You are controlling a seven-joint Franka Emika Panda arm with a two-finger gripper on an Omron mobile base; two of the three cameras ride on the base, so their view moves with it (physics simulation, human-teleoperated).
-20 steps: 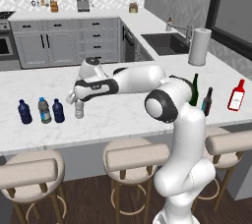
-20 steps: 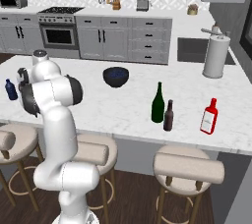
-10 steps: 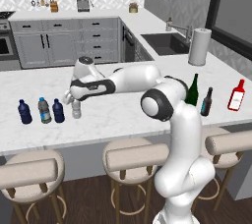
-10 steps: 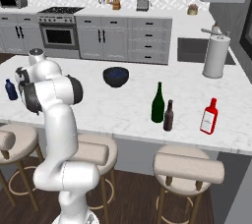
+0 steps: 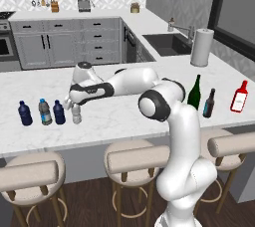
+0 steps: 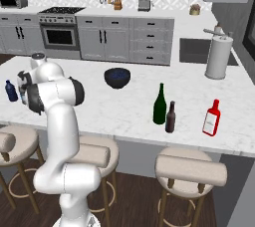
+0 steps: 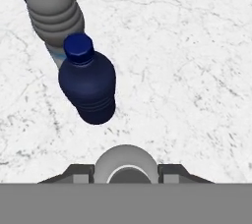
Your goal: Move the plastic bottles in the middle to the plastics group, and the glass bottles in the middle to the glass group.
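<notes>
- We reach across the marble tabletop [image 5: 124, 116] toward the plastics group at its left end.
- Our end effector [image 5: 75, 107] is clamped on the clear grey bottle [image 5: 76, 114], just beside the dark blue bottle [image 7: 88, 86].
- Risk, in our judgement: setting it down too close could topple that neighbour.

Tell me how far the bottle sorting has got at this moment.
Done, it seems: a dark blue bottle stands with the plastics at the counter's left end, and the green bottle stands beside the brown bottle and red bottle. In hand: the hand is shut on the clear bottle, beside that group. Left: setting it down and letting go.
</notes>
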